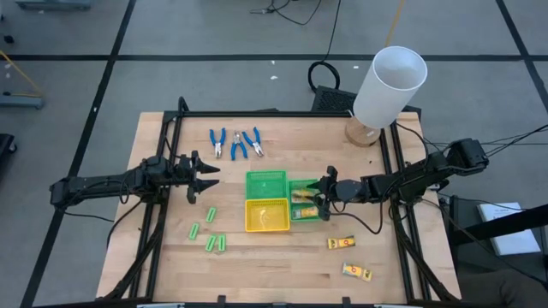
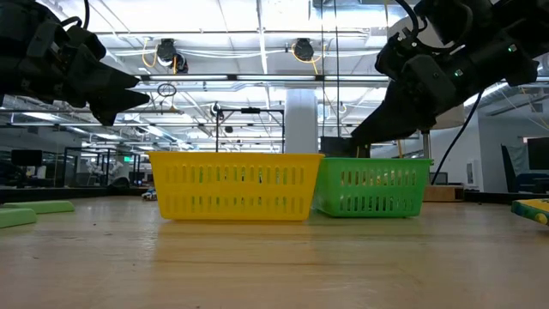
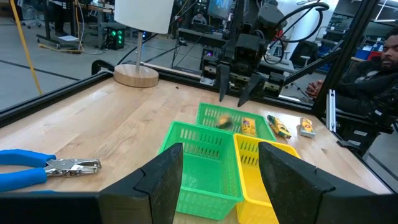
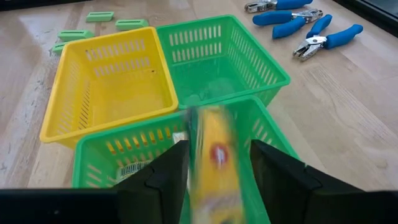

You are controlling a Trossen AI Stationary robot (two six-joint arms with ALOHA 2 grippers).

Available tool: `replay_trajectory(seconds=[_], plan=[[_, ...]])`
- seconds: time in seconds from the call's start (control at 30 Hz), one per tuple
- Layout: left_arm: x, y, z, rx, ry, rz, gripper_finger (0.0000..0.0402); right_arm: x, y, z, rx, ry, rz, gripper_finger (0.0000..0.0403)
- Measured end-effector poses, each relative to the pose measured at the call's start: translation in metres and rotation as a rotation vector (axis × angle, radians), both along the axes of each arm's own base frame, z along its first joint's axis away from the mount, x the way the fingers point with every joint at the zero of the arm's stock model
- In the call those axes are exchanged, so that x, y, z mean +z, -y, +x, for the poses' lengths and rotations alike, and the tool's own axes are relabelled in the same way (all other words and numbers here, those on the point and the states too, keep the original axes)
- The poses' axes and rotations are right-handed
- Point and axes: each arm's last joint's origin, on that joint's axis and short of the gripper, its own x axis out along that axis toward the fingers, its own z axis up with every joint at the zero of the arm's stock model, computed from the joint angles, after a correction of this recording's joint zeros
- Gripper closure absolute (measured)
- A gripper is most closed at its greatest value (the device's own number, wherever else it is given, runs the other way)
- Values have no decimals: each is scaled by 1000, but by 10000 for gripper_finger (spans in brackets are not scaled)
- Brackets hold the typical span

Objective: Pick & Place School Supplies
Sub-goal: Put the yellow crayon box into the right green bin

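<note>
My right gripper (image 4: 217, 152) hangs open over the green tray (image 1: 305, 205) at the table's middle right, tilted down. A yellow packet (image 3: 224, 119) shows blurred in the air just under its fingertips, above another packet (image 3: 248, 126) that lies in that tray. Two more packets (image 1: 341, 243) (image 1: 356, 272) lie on the table near the front right. Three blue-handled pliers (image 1: 235, 141) lie at the far middle. Several green sticks (image 1: 210, 231) lie at the front left. My left gripper (image 1: 210, 178) waits open and level at the left, left of the trays.
Another green tray (image 1: 266, 183) and a yellow tray (image 1: 266, 215) stand side by side left of the first green one. A big white cylinder (image 1: 387, 85) on a wooden foot (image 1: 364, 134) stands at the far right. A person sits beyond the table's right side (image 3: 379, 68).
</note>
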Motion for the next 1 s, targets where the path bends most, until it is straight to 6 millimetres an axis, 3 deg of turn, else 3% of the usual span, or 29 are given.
replay_trajectory(seconds=[0.57, 1.0], plan=[[0, 0, 0, 0, 0, 0, 188, 4, -2, -1, 28, 15, 13, 212], [0, 0, 0, 0, 0, 0, 188, 27, -36, -17, 190, 111, 48, 217]])
